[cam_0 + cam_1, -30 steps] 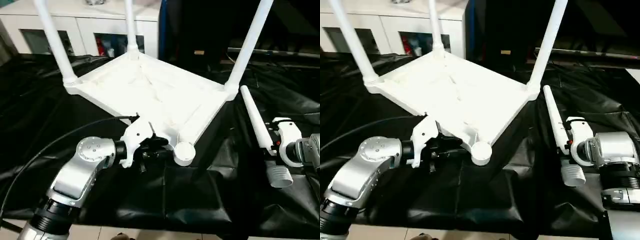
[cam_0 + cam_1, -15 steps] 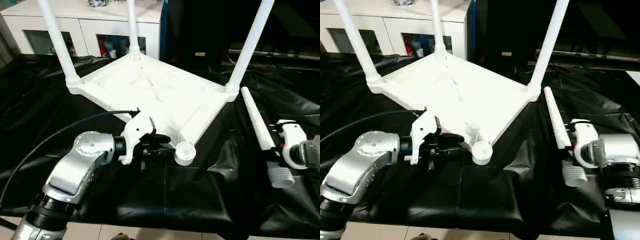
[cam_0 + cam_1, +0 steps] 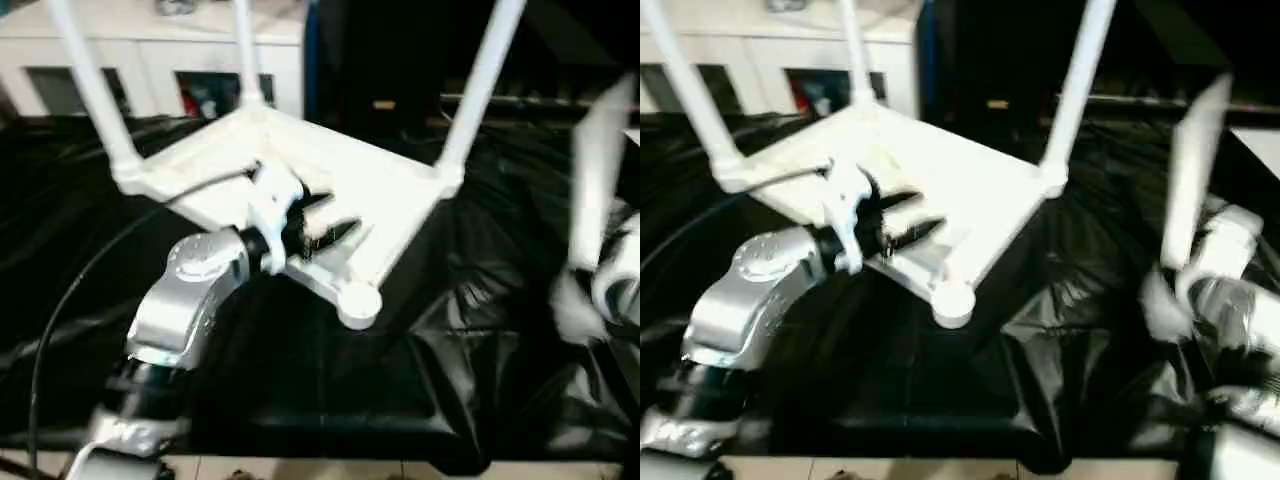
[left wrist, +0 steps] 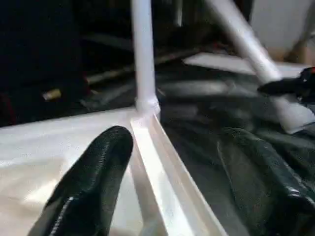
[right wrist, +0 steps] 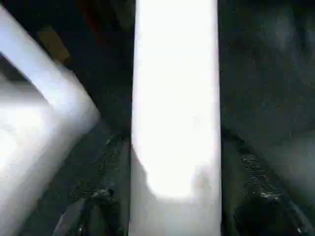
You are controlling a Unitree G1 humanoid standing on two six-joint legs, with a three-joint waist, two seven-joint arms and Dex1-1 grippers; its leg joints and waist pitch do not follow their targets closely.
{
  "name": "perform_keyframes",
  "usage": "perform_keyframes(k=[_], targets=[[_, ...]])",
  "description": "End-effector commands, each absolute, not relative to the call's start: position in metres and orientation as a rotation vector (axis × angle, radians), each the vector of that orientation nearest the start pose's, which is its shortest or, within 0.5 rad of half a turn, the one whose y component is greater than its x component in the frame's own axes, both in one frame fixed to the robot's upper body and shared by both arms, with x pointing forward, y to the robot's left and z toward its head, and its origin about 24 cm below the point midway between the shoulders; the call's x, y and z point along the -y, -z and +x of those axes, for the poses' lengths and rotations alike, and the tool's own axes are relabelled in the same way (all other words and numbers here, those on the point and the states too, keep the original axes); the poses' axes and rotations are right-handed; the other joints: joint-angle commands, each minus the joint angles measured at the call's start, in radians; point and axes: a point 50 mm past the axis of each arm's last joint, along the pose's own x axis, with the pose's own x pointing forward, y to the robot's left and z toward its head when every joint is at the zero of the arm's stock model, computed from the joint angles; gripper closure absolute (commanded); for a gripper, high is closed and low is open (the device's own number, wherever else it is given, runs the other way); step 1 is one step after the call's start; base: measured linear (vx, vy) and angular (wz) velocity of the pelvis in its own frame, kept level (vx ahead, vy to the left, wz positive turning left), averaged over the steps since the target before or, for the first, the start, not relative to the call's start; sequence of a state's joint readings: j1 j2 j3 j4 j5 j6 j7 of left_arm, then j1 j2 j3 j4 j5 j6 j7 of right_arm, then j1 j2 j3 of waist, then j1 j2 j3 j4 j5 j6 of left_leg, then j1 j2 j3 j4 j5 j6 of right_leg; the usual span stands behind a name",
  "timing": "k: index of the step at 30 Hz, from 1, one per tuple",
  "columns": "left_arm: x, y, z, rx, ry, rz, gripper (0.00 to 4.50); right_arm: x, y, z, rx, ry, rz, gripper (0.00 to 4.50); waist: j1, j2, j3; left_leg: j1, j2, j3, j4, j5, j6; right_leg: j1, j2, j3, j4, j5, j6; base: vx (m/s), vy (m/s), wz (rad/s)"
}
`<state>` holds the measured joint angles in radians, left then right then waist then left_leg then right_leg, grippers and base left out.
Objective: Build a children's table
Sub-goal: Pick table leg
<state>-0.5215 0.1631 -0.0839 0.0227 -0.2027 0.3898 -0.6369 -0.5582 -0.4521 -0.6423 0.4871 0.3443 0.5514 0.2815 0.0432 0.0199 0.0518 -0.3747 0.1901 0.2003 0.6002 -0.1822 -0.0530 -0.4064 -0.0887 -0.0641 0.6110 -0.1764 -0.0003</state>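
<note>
Spread wide, the left gripper (image 3: pixel 325 222) hovers over the near rim of the upturned tabletop (image 3: pixel 330 185), grasping nothing; its two black fingers (image 4: pixel 91 182) are in the air above the tabletop. Across the black cloth-covered work table (image 3: pixel 330 380), the right gripper (image 3: pixel 1210 270) appears clenched around the fourth leg (image 3: pixel 1192 170), though blur makes that hard to confirm. Three legs (image 3: pixel 480 80) already stand in their corner sockets, and the near socket (image 3: pixel 360 303) is empty. Fitting the last leg looks like the step in hand. Next the leg's end needs lining up over that socket and pressing straight down, perhaps with the left gripper steadying the tabletop.
</note>
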Motion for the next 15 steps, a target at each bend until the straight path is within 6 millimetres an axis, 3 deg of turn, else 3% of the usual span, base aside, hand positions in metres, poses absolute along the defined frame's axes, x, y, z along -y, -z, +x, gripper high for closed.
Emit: perform_keyframes(k=[1, 4, 7, 9, 10, 12, 14, 15], targets=[[-0.090, -0.155, 0.322, 0.111, 0.841, 0.035, 0.97, 0.327, -0.150, 0.317, 0.096, 0.080, 0.503, 2.62, 0.006, -0.023, -0.072, 0.006, 0.024, -0.013, -0.055, -0.145, 0.080, 0.055, -0.040, 0.033, -0.077, -0.200, -0.189, 0.000, 0.000, 0.00], [-0.086, -0.156, 0.324, 0.062, 0.863, -0.008, 0.77, 0.314, -0.163, 0.315, 0.192, -0.051, 0.528, 2.62, 0.006, -0.019, -0.074, 0.006, 0.027, -0.013, -0.054, -0.110, 0.100, 0.056, -0.039, 0.031, -0.069, -0.166, -0.209, 0.000, 0.000, 0.00], [-0.075, -0.165, 0.323, -0.002, 1.025, -0.192, 0.77, 0.269, -0.178, 0.309, 0.279, -0.402, 0.576, 2.62, 0.010, -0.018, -0.072, 0.009, 0.026, -0.012, -0.056, -0.122, 0.105, 0.053, -0.041, 0.031, -0.073, -0.190, -0.230, 0.000, 0.000, 0.00], [-0.073, -0.166, 0.324, -0.007, 1.036, -0.213, 0.77, 0.260, -0.178, 0.307, 0.281, -0.465, 0.577, 2.62, 0.013, -0.017, -0.070, 0.009, 0.029, -0.014, -0.058, -0.129, 0.100, 0.054, -0.042, 0.032, -0.075, -0.201, -0.230, 0.000, 0.000, 0.00], [-0.070, -0.170, 0.324, -0.016, 1.069, -0.248, 0.77, 0.240, -0.177, 0.302, 0.258, -0.599, 0.573, 2.62, 0.016, -0.018, -0.070, 0.014, 0.028, -0.012, -0.058, -0.138, 0.092, 0.050, -0.040, 0.032, -0.078, -0.217, -0.225, 0.000, 0.000, 0.00], [-0.068, -0.175, 0.324, -0.013, 1.087, -0.267, 0.77, 0.230, -0.176, 0.299, 0.233, -0.667, 0.563, 2.62, 0.022, -0.018, -0.068, 0.011, 0.029, -0.015, -0.061, -0.148, 0.080, 0.052, -0.043, 0.032, -0.081, -0.253, -0.214, 0.000, 0.000, 0.00], [-0.064, -0.187, 0.327, 0.014, 1.104, -0.320, 0.77, 0.206, -0.169, 0.294, 0.155, -0.801, 0.541, 2.62, 0.025, -0.018, -0.067, 0.014, 0.029, -0.015, -0.061, -0.156, 0.063, 0.050, -0.045, 0.032, -0.085, -0.285, -0.199, 0.000, 0.000, 0.00], [-0.063, -0.194, 0.329, 0.031, 1.113, -0.335, 0.77, 0.197, -0.165, 0.293, 0.120, -0.850, 0.527, 2.62, 0.025, -0.023, -0.065, 0.011, 0.029, -0.015, -0.063, -0.159, 0.056, 0.050, -0.044, 0.033, -0.088, -0.298, -0.189, 0.000, 0.000, 0.00]])
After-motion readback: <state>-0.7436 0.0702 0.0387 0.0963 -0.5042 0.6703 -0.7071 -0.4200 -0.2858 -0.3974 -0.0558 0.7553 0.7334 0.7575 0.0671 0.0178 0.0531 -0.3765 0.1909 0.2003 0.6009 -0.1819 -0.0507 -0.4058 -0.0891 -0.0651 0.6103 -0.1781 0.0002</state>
